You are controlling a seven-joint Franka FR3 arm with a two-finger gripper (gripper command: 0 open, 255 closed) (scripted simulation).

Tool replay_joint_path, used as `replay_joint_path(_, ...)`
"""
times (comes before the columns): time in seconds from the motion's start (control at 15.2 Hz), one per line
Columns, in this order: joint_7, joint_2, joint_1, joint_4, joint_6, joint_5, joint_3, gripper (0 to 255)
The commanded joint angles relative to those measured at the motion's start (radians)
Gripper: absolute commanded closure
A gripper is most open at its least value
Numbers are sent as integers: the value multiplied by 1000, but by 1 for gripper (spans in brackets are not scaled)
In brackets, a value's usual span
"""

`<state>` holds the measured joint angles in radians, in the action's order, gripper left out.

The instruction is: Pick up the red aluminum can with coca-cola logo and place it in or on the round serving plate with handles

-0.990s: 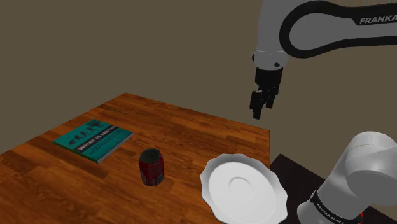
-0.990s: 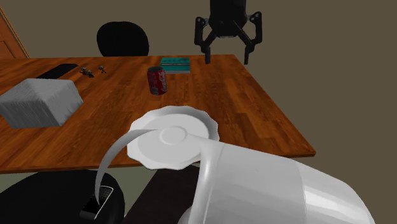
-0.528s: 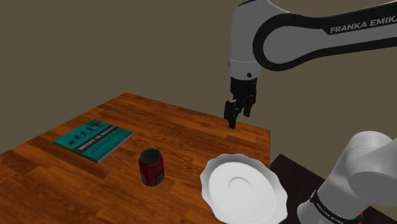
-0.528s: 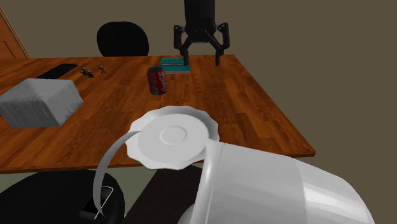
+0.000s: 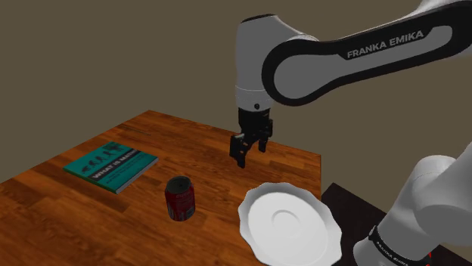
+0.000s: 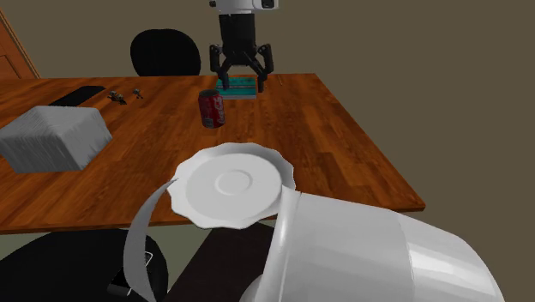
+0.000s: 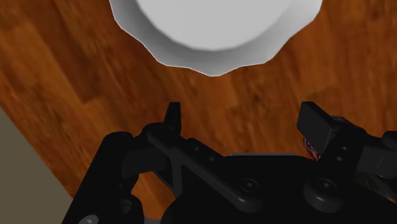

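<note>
Gripper (image 5: 248, 151) moved nearer can (image 5: 180, 199): red, upright, dark top, pale markings.

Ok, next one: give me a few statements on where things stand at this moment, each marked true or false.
1. The gripper is open, its fingers apart with nothing between them. True.
2. The red can lies on the plate. False: it stands upright on the wooden table, apart from the plate.
3. A teal book lies flat on the table. True.
4. The plate is dark blue. False: it is white, with a wavy rim.
</note>
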<state>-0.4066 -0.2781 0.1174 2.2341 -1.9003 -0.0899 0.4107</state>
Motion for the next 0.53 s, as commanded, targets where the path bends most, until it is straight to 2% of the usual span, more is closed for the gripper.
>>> replay_joint_path(0.0,-45,72,6,-47,-32,16,33,0)
replay_joint_path(0.46,-199,322,44,-240,-98,126,113,0)
